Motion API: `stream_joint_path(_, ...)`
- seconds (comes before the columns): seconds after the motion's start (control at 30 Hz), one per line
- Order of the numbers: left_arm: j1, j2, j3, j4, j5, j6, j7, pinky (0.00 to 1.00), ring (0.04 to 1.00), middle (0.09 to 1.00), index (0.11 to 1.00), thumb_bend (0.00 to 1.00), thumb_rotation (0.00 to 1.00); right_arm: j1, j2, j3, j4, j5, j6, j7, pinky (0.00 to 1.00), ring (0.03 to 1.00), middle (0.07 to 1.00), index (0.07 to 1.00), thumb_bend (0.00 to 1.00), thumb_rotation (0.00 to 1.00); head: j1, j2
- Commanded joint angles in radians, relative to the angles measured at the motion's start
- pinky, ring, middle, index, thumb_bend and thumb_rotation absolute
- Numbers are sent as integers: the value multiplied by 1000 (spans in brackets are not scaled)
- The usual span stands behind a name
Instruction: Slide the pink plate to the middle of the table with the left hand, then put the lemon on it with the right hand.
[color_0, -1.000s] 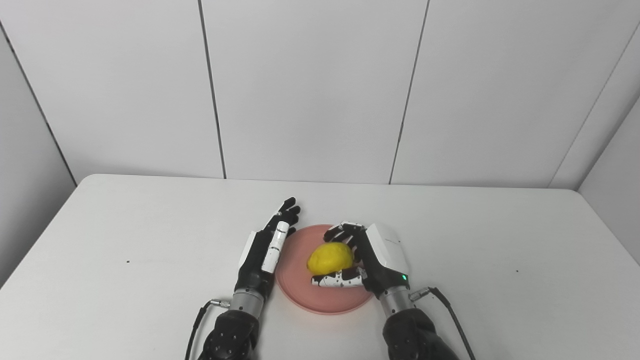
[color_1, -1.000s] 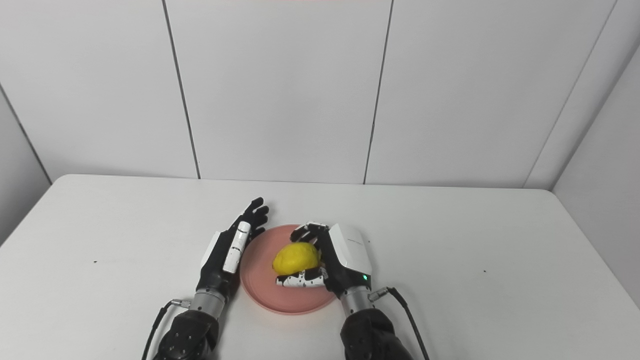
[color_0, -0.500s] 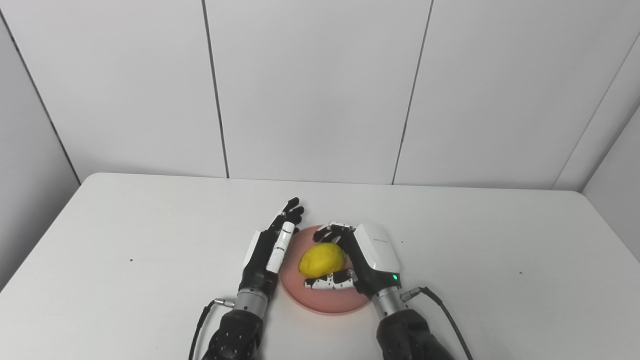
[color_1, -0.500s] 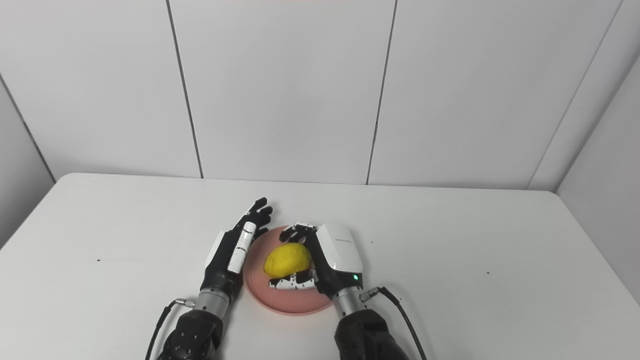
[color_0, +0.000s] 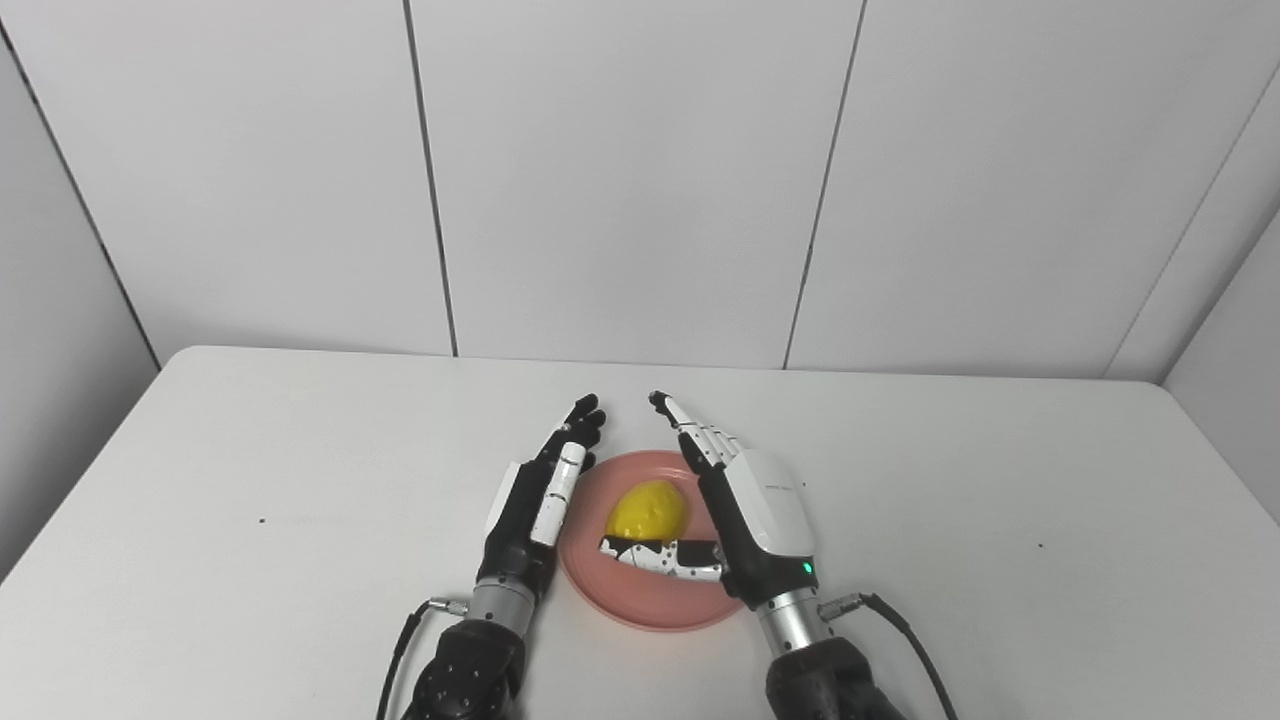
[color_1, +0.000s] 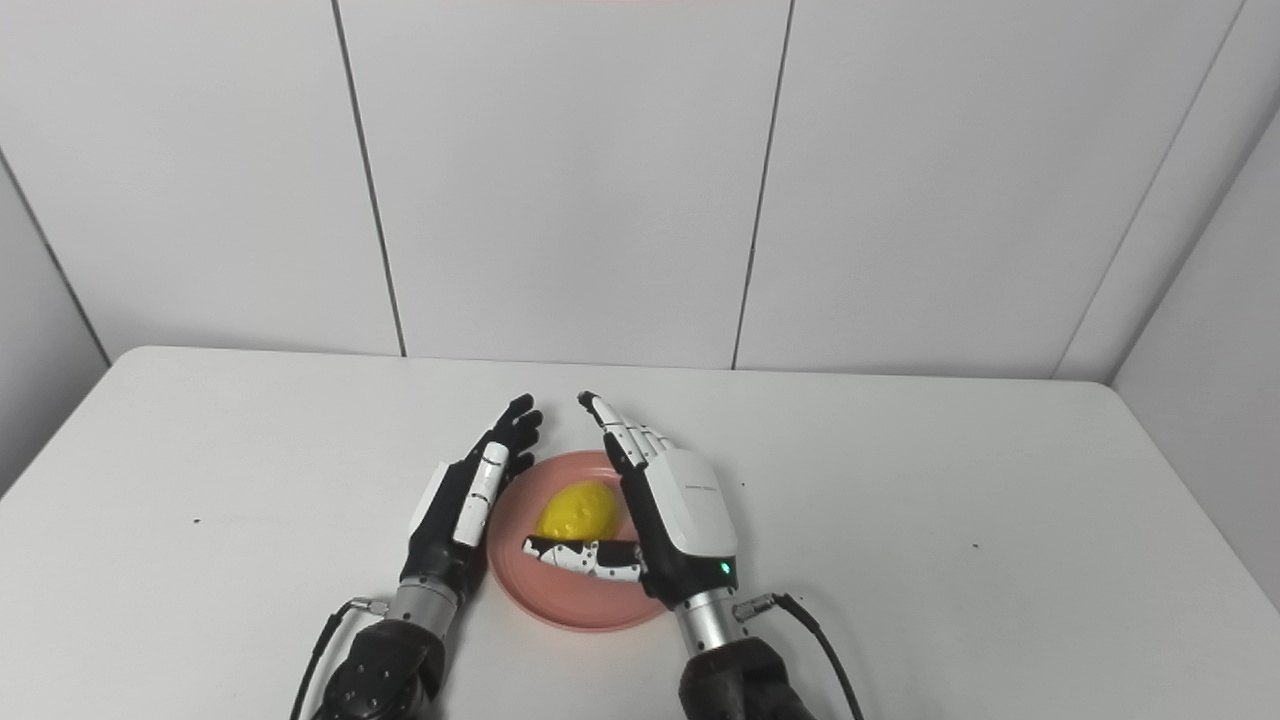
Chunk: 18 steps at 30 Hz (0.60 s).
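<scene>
The pink plate (color_0: 640, 605) lies on the white table near its front middle. The yellow lemon (color_0: 648, 511) rests on the plate. My right hand (color_0: 748, 510) is open over the plate's right side, fingers stretched forward and thumb lying across in front of the lemon, not gripping it. My left hand (color_0: 540, 490) is open and flat-edged, standing along the plate's left rim. The same scene shows in the right eye view, with the lemon (color_1: 577, 510) on the plate (color_1: 560, 600) between the left hand (color_1: 468, 500) and the right hand (color_1: 672, 510).
The white table (color_0: 250, 470) runs back to a white panelled wall. Cables trail from both wrists near the table's front edge. Small dark specks mark the tabletop at left and right.
My right hand has opened and let go of the lemon, which now rests on the plate. Its fingers have straightened forward. The left hand has stayed beside the plate.
</scene>
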Motion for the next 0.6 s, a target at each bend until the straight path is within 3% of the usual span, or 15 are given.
stream_joint_path(0.0, -9, 11, -4, 14, 6, -44, -10, 943, 941, 917, 914, 562, 1000, -12, 8, -18, -55, 8, -25, -7, 830, 864, 904, 937, 643, 639, -2, -2)
stream_joint_path(0.23, 1, 8, 17, -5, -18, -36, -5, 912, 921, 908, 896, 566, 1000, 22, 19, -75, -123, 72, -29, 9, 820, 865, 900, 929, 650, 742, -11, -6)
stream_joint_path(0.3, 2, 10, 19, -4, -16, -46, -5, 902, 915, 901, 889, 566, 1000, 28, 30, -102, -126, 119, -34, 14, 801, 860, 894, 924, 642, 758, -14, -10)
stream_joint_path(0.37, 6, 14, 21, -7, -14, -48, -5, 917, 916, 902, 893, 584, 1000, 33, 37, -128, -122, 158, -34, 18, 813, 883, 907, 931, 646, 857, -14, -10)
stream_joint_path(0.57, 13, 28, 28, -16, -32, -48, -19, 954, 932, 914, 910, 592, 1000, 41, 60, -207, -91, 314, -31, 60, 849, 905, 911, 928, 627, 926, -34, -17)
